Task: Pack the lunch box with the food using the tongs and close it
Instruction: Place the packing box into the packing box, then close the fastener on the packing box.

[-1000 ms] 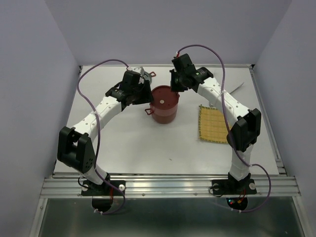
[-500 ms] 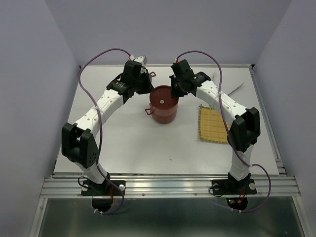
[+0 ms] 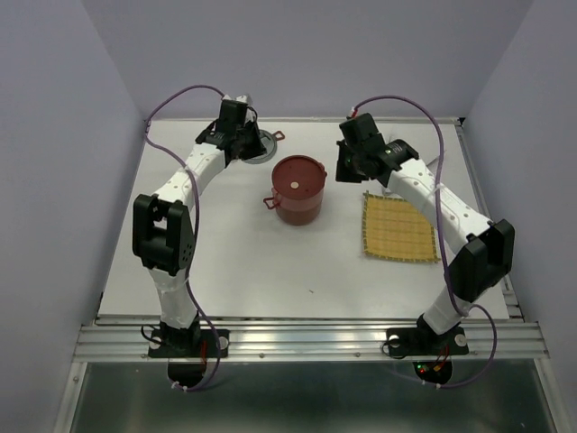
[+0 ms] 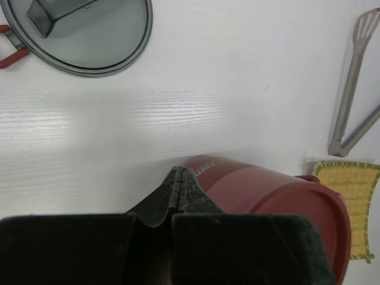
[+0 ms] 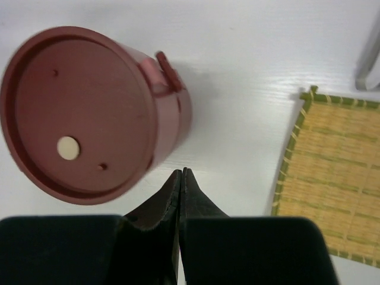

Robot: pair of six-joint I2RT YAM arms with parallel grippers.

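- Lunch box (image 3: 297, 191) lidded, standing mid table (image 3: 225, 262).
- Left hand (image 4: 180, 173) pinched closed, empty, back-left of Lunch box.
- Right hand (image 5: 180, 173) closed, empty, between Lunch box and mat (image 5: 332, 178).
- Tongs (image 4: 355, 89) lie flat beyond mat's far edge.

Surface inventory, as we recorded it:

1. Lunch box (image 5: 172, 107): the dark-red walls looked like plastic, smooth with a low satin sheen. Its lid (image 5: 83, 101) had the same finish, and the lid's pale dot (image 5: 68, 148) was matt.
2. Tongs (image 4: 351, 89): we noted bare silver metal, dull-bright rather than mirror-polished.
3. Mat (image 5: 332, 172): woven straw-yellow slats, rough and matt, with a green stitched edging.
4. Table (image 4: 225, 89): white and smooth, with a faint wood-grain pattern and a soft gloss.
5. Round grey disc (image 4: 89, 41): it looked like metal to us, smooth and semi-glossy, with a raised rim.
6. Left gripper (image 4: 179, 175) and right gripper (image 5: 180, 175): the fingers were black, matt and finely grained.
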